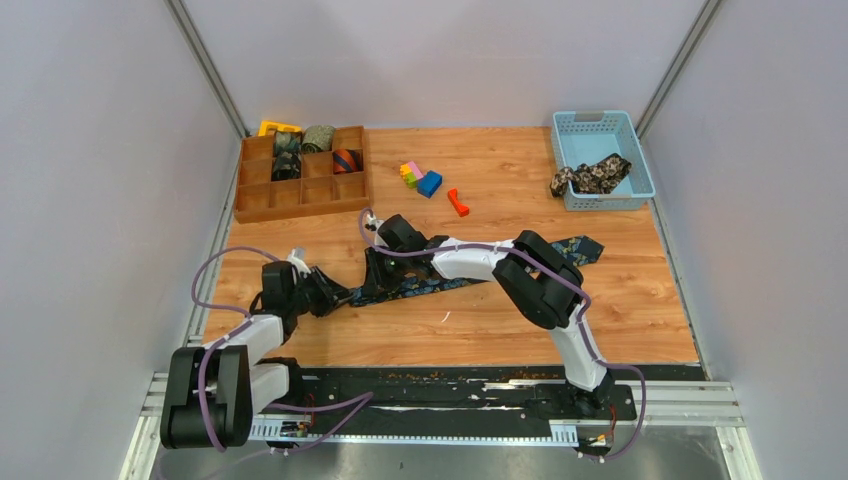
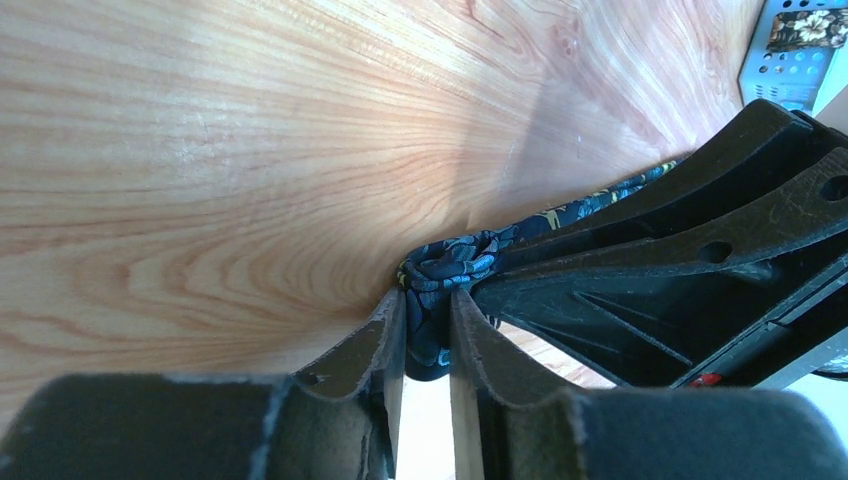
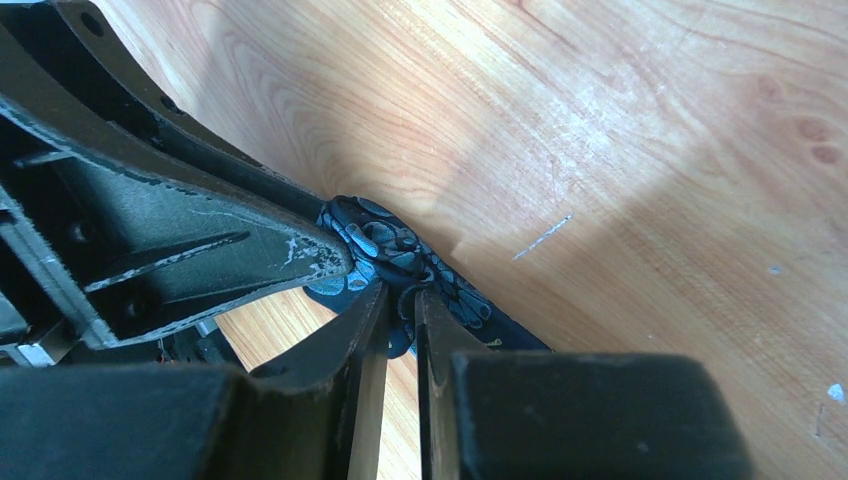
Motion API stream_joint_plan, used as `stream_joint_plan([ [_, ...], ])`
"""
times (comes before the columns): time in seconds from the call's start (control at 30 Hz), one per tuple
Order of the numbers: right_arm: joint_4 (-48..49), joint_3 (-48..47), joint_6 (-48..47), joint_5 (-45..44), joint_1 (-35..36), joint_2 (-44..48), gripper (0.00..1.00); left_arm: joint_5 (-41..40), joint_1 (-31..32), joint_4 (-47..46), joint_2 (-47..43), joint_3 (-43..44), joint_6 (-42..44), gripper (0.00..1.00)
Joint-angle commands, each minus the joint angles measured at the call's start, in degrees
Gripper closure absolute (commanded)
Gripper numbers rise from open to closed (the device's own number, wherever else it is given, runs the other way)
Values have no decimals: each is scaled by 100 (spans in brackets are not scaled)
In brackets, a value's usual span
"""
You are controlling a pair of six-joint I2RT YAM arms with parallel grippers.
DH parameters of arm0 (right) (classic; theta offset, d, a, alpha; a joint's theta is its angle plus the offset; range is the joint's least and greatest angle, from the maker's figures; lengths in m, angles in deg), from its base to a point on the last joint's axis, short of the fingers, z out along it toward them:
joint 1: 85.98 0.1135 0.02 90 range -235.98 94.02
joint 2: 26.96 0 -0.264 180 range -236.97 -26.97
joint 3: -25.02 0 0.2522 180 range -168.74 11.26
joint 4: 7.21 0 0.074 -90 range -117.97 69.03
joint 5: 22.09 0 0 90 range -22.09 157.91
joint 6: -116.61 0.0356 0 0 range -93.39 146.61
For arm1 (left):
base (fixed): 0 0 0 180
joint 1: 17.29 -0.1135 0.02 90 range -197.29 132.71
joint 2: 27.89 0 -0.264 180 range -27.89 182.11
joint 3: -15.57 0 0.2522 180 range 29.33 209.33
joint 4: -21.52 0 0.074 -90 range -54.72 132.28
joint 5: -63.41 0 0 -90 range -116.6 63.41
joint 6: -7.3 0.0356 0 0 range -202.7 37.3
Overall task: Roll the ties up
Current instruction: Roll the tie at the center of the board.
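Where the navy paisley tie (image 1: 585,247) lies slantwise across the counter (image 1: 500,330), wide pointed end toward the blue basket (image 1: 640,150), I work at its narrow end on the left. My left jaws are closed on a small bunched coil of the fabric, and my right jaws pinch the same coil from the opposite side. A black-tan floral tie (image 1: 590,176) spills over the basket's rim, and rolled ties (image 1: 318,138) sit in the wooden divider tray (image 1: 300,205).

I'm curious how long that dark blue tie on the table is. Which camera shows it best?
The top camera: it shows most of the dark blue tie stretched across the table. Each wrist camera shows only a bunched bit pinched between fingers.
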Motion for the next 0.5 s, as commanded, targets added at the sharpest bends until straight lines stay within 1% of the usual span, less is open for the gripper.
stream_joint_plan([
  [0.0, -554, 33, -109, -160, 18, -194, 85, -2, -19, -121, -58, -125, 153, 79],
  [0.1, -606, -85, -130, -101, 19, -137, 81, -91, -18, 193, -118, 28, 379, 91],
  [0.23, -1062, -527, -359, -77, 19, 45, 69, -264, -19, 602, -158, 185, 601, 100],
  [0.37, -1549, -966, -615, -235, 19, 255, 60, -455, -12, 1217, -345, 441, 855, 100],
  [0.47, -1882, -1225, -734, -243, 23, 364, 56, -715, -8, 1719, -602, 547, 1033, 100],
])
